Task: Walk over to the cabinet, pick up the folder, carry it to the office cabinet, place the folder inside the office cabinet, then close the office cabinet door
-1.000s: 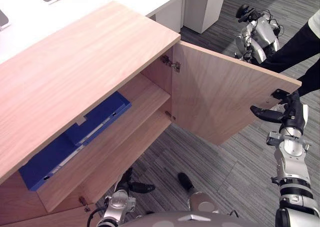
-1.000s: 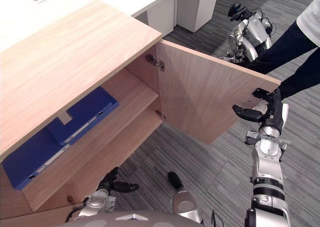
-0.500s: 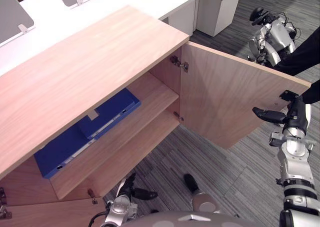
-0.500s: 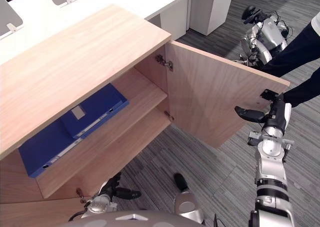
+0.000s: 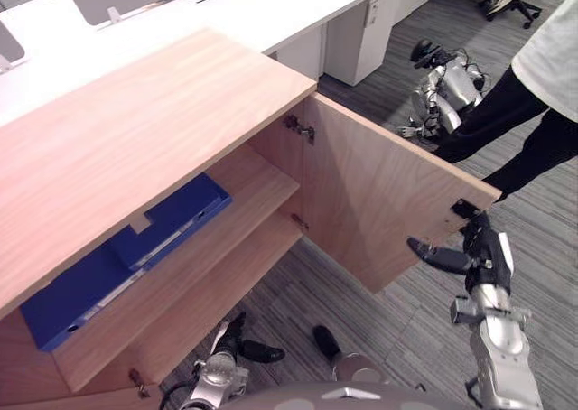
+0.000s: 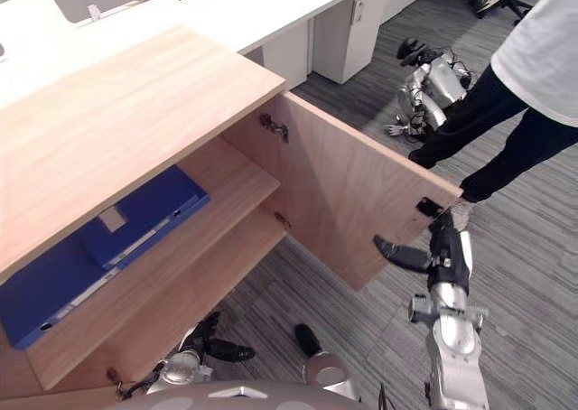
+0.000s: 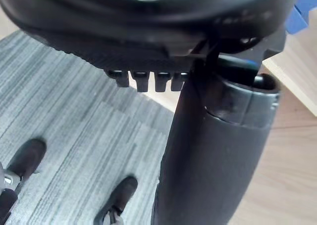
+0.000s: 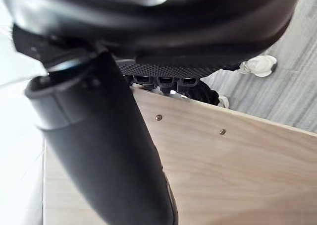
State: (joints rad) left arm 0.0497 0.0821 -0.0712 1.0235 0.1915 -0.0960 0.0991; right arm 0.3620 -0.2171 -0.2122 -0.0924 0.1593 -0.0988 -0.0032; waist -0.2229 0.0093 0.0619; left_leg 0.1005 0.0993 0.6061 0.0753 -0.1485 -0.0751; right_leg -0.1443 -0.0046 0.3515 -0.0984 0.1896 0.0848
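Folder point(image 5: 126, 252) shelved. My R hand point(image 5: 483, 252) at door point(image 5: 379, 202) edge, fingers open; L hand point(image 5: 235, 330) fingers relaxed. Risk: thumb inside door pinched on closing.

Two blue folders point(image 5: 117, 265), one wooden cabinet point(image 5: 153, 130), two open doors point(image 5: 379, 193), one person point(image 5: 515, 112), one other robot point(image 5: 444, 89).

Bright, even overhead light filled the room. The white desk point(image 5: 271, 4) glared nearly featureless; the cabinet point(image 5: 135, 130) top was evenly lit, its shelves point(image 5: 257, 180) in soft shade. Faint shadows lay on the carpet point(image 5: 406, 338) beneath the open right door point(image 5: 379, 202)
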